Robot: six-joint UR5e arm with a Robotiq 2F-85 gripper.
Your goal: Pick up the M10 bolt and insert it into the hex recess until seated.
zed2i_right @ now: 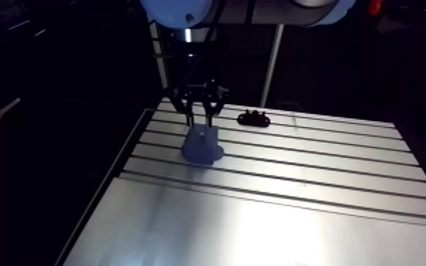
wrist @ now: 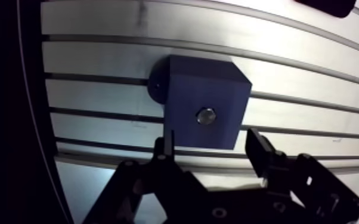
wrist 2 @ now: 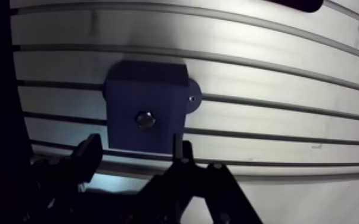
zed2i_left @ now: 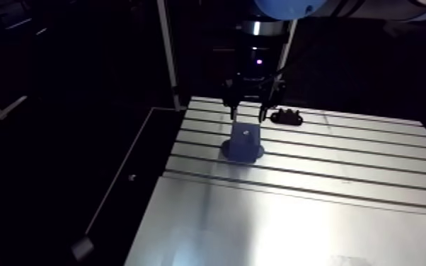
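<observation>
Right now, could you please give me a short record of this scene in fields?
table: slotted aluminium
block: blue, standing on the slots, under the gripper
bolt: shiny head visible in the block's top face; seating depth cannot be told
gripper: open, holding nothing, above the block
black part: lying on the table behind the block, apart from it

Dark surroundings, bright glare on the table (zed2i_left: 258, 226), slots (wrist: 217, 52) curved in the wrist view.
</observation>
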